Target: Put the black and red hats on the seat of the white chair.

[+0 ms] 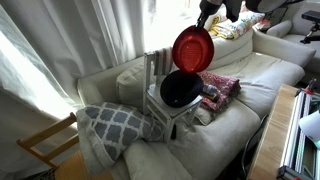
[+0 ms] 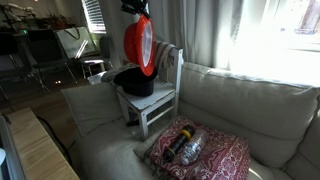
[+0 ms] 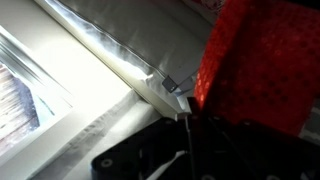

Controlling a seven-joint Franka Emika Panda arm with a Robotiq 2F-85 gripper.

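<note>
The white chair (image 1: 153,68) stands on the sofa and shows in both exterior views (image 2: 163,98). The black hat (image 1: 178,90) lies on its seat (image 2: 134,82). The red hat (image 1: 192,50) hangs upright just above the black hat (image 2: 139,48). My gripper (image 1: 207,15) is shut on its top edge, near the top of both exterior views (image 2: 137,9). In the wrist view the red hat (image 3: 255,60) fills the right side and a white window sill (image 3: 120,55) runs across. The dark mass along the bottom is my gripper.
The cream sofa (image 1: 255,75) holds a grey patterned pillow (image 1: 110,125) and a red patterned pillow (image 2: 205,155) with a dark bottle (image 2: 186,148) on it. A wooden chair (image 1: 48,150) and a wooden table (image 2: 40,150) stand beside the sofa. Curtains hang behind.
</note>
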